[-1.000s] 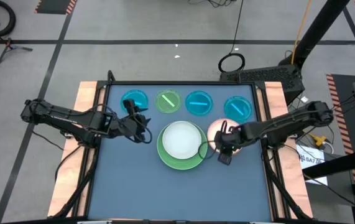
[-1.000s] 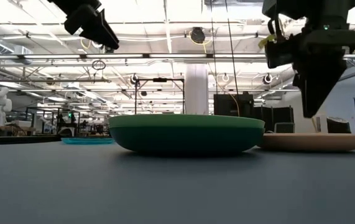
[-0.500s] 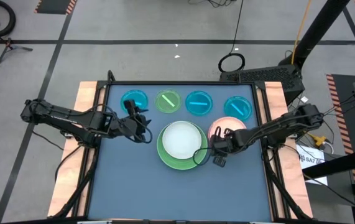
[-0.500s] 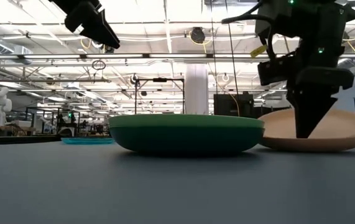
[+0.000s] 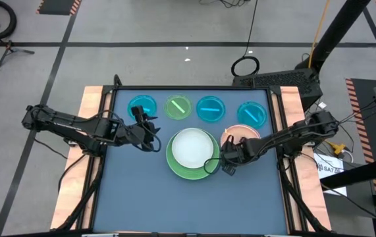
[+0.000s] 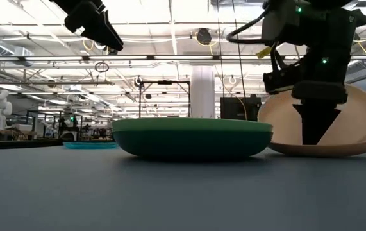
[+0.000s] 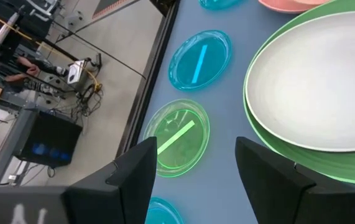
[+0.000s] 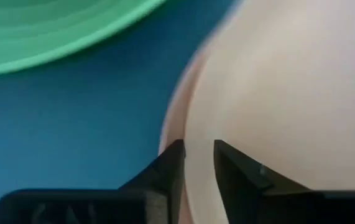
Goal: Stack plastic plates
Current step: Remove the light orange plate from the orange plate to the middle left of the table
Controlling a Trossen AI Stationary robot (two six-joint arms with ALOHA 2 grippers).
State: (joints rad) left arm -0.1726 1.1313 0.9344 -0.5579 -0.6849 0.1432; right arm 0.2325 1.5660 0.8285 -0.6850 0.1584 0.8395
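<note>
Low view: right tool part open at the near rim of the upper pink plate, tilting it up off the pink plate below, beside the green stack. A thin-rim pinch could slip and drop it. Left tool hovers apart, idle. Grip contact is blurred in the right wrist view.

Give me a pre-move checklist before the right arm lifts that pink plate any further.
1. Right gripper pinching the upper pink plate rim: not yet.
2. Plate tilted clear of the lower pink plate: ok, one edge raised.
3. Grip firmness: cannot tell.
4. Green stack free to receive it, cream plate on top: ok.
5. Left gripper open, raised beside the stack: ok.
</note>
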